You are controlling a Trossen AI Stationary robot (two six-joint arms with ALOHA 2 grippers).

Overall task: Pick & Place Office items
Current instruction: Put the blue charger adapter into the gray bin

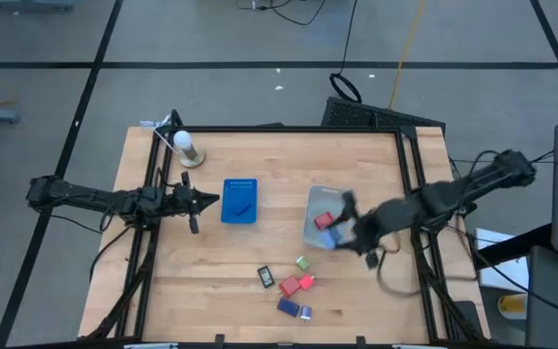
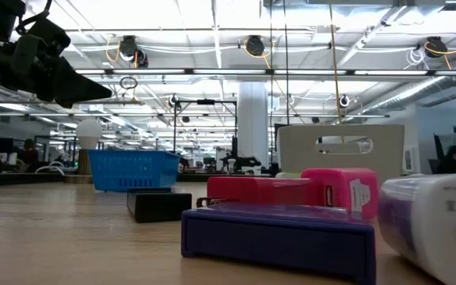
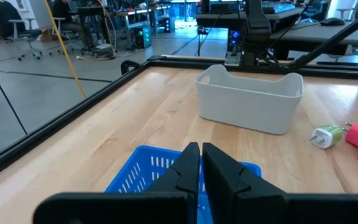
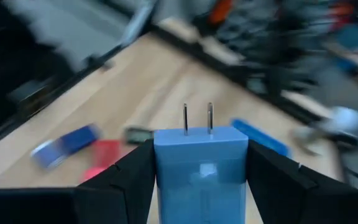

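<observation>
My right gripper (image 4: pixel 201 186) is shut on a pale blue plug block (image 4: pixel 201 155) with two metal prongs. In the high view it hangs blurred over the grey bin (image 1: pixel 314 199), which holds a red piece (image 1: pixel 323 221). More office items lie on the wood near the front edge: a dark one (image 1: pixel 266 276), a green one (image 1: pixel 302 263), two red ones, a blue one and a blue-and-white one. My left gripper (image 1: pixel 206 202) is shut on nothing and waits beside the deep blue basket (image 1: pixel 239 184), in which a dark piece (image 1: pixel 241 206) lies. My right gripper pinches the plug block by its two opposite sides (image 4: pixel 163 162), one dark finger (image 4: pixel 129 180) on each. The fingers lie along the block, and the prongs (image 4: pixel 197 118) stick out past the fingertips. The block is lifted clear of the table and the bin.
A white bulb-shaped object (image 1: pixel 184 143) stands at the far left of the table. A black frame rail (image 1: pixel 410 174) runs along the table's edges. Bare wood lies between the basket and the bin and along the near left.
</observation>
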